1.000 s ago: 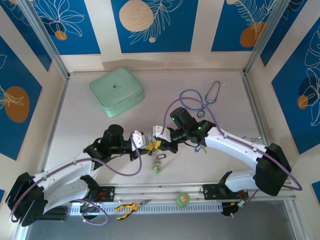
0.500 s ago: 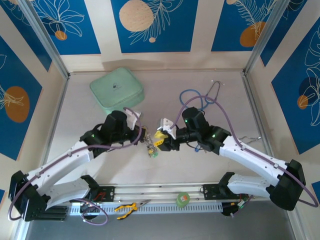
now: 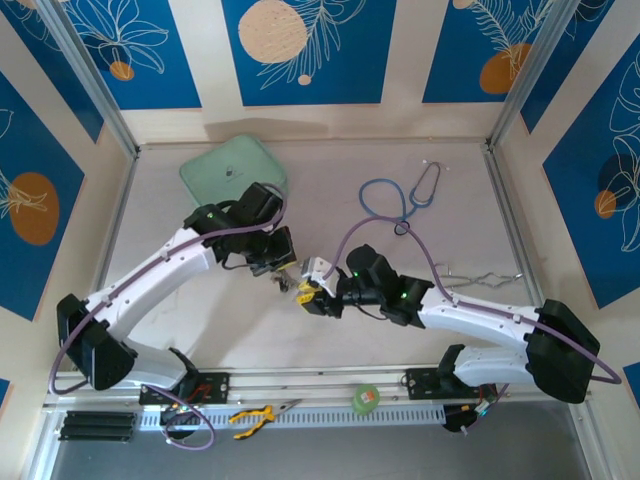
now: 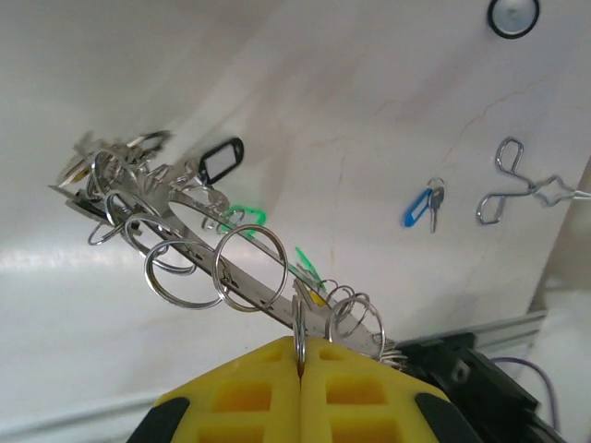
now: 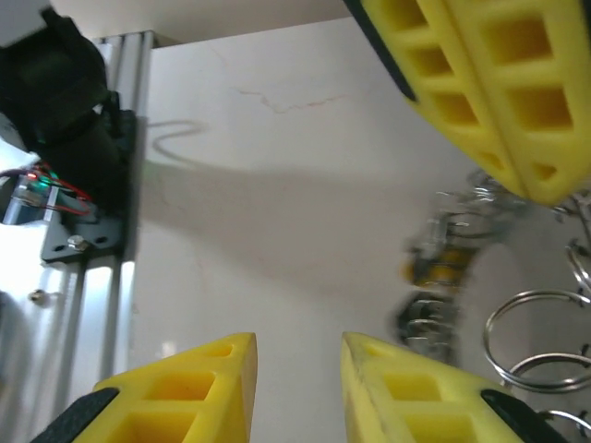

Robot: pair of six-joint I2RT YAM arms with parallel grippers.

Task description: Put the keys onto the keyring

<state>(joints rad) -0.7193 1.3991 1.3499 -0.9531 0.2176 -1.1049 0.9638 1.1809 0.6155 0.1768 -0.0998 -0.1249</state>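
Observation:
My left gripper is shut, its yellow pads pinching a thin ring at the rim of the keyring. The keyring hangs edge-on above the table as a flat silvery strip strung with several split rings. Keys with a black tag and green tags dangle from it. One key with a blue tag lies loose on the table. In the top view the keyring bundle hangs between my left gripper and my right gripper. My right gripper is open with nothing between its fingers, just beside the blurred bundle.
A mint-green case lies at the back left, partly behind my left arm. A blue stethoscope lies at the back right and metal forceps to the right. A green tape roll and pliers sit on the front rail.
My left arm has swung away from the near edge, carrying the keyring farther onto the table. My right gripper has opened wider.

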